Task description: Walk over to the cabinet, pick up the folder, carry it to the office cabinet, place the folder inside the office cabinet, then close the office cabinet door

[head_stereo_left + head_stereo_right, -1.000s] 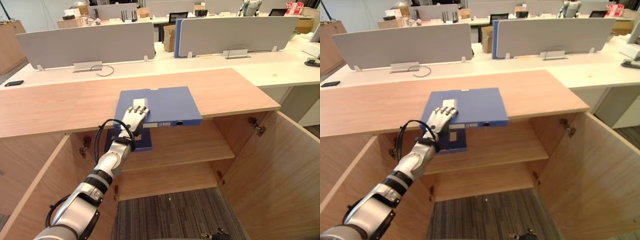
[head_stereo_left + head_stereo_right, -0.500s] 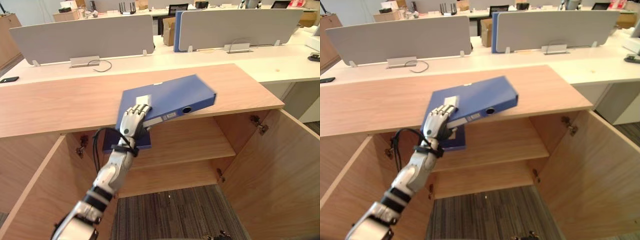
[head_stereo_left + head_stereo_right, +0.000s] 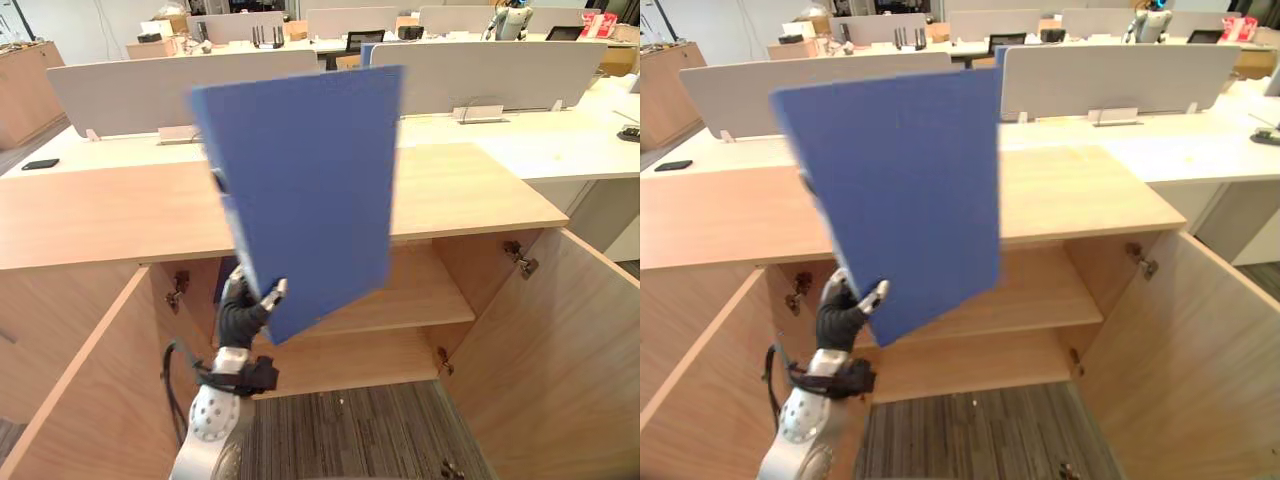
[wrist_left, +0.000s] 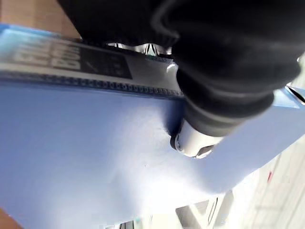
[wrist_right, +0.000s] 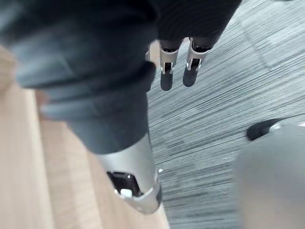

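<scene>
The blue folder (image 3: 300, 190) stands nearly upright in the air in front of the wooden cabinet top (image 3: 90, 210), its flat cover facing me. My left hand (image 3: 240, 315) is shut on the folder's lower corner, thumb on the cover and fingers behind it. In the left wrist view the thumb (image 4: 195, 138) presses against the blue cover (image 4: 95, 143). The open cabinet's shelf (image 3: 420, 295) lies behind and below the folder. My right hand (image 5: 167, 67) hangs with relaxed straight fingers above the grey carpet (image 5: 228, 95), holding nothing.
Both cabinet doors stand wide open, the right door (image 3: 560, 350) and the left door (image 3: 80, 400). White desks with grey dividers (image 3: 500, 75) run behind the cabinet. A black phone (image 3: 40, 164) lies on the desk at far left.
The folder has left the cabinet top and swung from tilted to nearly upright, raised by my left hand. It now hides much of the cabinet's middle.
</scene>
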Motion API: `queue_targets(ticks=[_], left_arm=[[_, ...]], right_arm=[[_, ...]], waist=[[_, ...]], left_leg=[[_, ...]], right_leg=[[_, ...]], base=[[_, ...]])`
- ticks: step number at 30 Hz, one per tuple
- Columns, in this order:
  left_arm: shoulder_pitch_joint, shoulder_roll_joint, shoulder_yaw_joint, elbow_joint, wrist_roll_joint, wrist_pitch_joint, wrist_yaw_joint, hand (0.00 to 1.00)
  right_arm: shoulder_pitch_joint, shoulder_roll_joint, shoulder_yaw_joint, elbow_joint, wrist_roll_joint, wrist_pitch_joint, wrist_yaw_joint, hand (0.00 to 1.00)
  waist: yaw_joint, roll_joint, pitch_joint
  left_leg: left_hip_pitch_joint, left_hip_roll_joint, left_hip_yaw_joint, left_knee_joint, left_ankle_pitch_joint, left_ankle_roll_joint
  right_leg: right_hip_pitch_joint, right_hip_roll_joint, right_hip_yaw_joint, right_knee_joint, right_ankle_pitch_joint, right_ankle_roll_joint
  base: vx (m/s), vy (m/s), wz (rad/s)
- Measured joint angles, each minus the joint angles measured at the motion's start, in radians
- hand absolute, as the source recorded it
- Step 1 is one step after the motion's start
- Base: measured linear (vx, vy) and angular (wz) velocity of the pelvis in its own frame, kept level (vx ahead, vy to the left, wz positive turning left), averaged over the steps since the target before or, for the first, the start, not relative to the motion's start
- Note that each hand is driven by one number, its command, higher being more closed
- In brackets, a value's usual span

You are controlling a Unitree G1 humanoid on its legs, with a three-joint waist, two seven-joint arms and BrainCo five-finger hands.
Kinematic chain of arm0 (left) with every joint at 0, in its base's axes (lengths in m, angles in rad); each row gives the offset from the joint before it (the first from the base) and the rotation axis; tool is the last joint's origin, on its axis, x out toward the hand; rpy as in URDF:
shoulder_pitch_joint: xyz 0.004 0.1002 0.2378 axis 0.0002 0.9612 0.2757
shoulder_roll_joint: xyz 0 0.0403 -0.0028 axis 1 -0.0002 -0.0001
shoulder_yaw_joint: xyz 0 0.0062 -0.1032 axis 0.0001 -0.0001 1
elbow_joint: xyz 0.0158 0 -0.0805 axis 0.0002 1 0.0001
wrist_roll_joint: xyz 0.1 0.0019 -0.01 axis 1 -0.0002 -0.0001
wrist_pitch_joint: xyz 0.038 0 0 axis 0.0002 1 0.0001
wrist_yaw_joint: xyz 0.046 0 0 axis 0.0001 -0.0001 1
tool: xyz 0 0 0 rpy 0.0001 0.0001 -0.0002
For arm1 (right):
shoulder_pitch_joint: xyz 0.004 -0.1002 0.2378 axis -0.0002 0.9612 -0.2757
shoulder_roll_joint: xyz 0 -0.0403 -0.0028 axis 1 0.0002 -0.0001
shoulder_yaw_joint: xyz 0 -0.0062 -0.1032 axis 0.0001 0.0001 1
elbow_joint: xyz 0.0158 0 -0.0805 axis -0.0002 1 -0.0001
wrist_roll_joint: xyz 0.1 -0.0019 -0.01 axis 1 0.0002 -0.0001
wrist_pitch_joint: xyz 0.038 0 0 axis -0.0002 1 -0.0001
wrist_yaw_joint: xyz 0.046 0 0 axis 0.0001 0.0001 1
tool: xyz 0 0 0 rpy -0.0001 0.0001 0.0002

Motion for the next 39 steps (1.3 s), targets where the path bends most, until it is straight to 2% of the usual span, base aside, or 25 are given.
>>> queue_targets(ticks=[4,8,11,12,16,19,25,27,32,39], left_arm=[[0.052,-0.033,0.037,-0.046,-0.047,0.008,-0.003,1.0],[0.074,-0.047,0.038,-0.07,-0.05,0.008,-0.041,1.0],[0.074,-0.056,0.039,-0.07,-0.049,0.013,-0.05,1.0],[0.074,-0.062,0.042,-0.07,-0.049,0.015,-0.055,1.0],[0.071,-0.065,0.049,-0.069,-0.045,0.024,-0.071,1.0],[0.065,-0.062,0.053,-0.067,-0.029,0.028,-0.077,1.0],[0.014,-0.047,0.061,-0.029,0.011,0.028,-0.086,1.0],[-0.001,-0.036,0.062,-0.009,0.011,0.028,-0.087,1.0],[-0.012,-0.024,0.057,-0.009,0.011,0.028,-0.087,1.0],[-0.063,0.011,-0.003,-0.009,-0.006,0.026,-0.088,1.0]], right_arm=[[0.029,0.023,0.049,-0.318,0.03,-0.004,-0.006,0.0],[0.025,0.03,0.046,-0.649,0.068,-0.039,-0.024,0.0],[0.021,0.031,0.043,-0.816,0.082,-0.075,-0.037,0.0],[0.014,0.031,0.042,-0.887,0.115,-0.1,-0.036,0.0],[-0.067,0.028,0.046,-1.008,0.205,-0.149,-0.023,0.0],[-0.172,0.014,0.06,-1.028,0.23,-0.165,-0.013,0.0],[-0.389,-0.07,0.098,-1.002,0.271,-0.182,0.024,0.0],[-0.456,-0.12,0.125,-0.917,0.314,-0.182,0.045,0.0],[-0.53,-0.18,0.188,-0.785,0.392,-0.173,0.075,0.0],[-0.68,-0.228,0.249,-0.617,0.426,-0.167,0.079,0.0]], waist=[[0.005,0.0,-0.009],[0.012,-0.001,-0.012],[0.014,-0.001,-0.012],[0.014,-0.001,-0.011],[0.014,-0.001,-0.011],[0.015,-0.001,-0.011],[0.024,-0.001,-0.011],[0.028,-0.002,-0.011],[0.028,-0.001,-0.007],[0.027,0.001,0.001]], left_leg=[[-0.015,0.004,-0.003,0.003,0.002,-0.002],[-0.03,0.005,-0.007,0.012,0.007,-0.009],[-0.031,0.005,-0.008,0.018,0.006,-0.008],[-0.031,0.005,-0.009,0.019,0.006,-0.008],[-0.031,0.003,-0.015,0.022,0.006,-0.008],[-0.031,0.001,-0.026,0.023,0.007,-0.006],[-0.044,-0.01,-0.06,0.024,0.018,0.001],[-0.047,-0.012,-0.069,0.023,0.021,0.003],[-0.051,-0.013,-0.079,0.023,0.023,0.003],[-0.054,-0.015,-0.085,0.022,0.026,0.005]], right_leg=[[-0.014,0.006,-0.002,0.004,0.0,0.0],[-0.025,0.007,-0.005,0.007,0.0,0.0],[-0.026,0.007,-0.005,0.011,0.0,0.0],[-0.026,0.007,-0.005,0.012,0.0,0.0],[-0.026,0.007,-0.005,0.016,0.0,0.0],[-0.026,0.007,-0.005,0.02,0.0,0.0],[-0.027,0.002,-0.026,0.021,0.0,-0.001],[-0.026,0.001,-0.031,0.022,0.001,-0.001],[-0.026,0.002,-0.036,0.022,0.001,-0.003],[-0.026,0.002,-0.036,0.022,0.004,-0.007]], base=[[-0.03,-0.016,0.02],[-0.01,-0.003,0.01],[0.0,0.0,0.0],[0.0,0.0,0.0],[-0.05,-0.002,0.0],[-0.06,0.002,0.02],[-0.06,0.002,0.13],[-0.04,0.004,0.1],[-0.03,-0.001,0.05],[-0.03,0.004,0.03]])
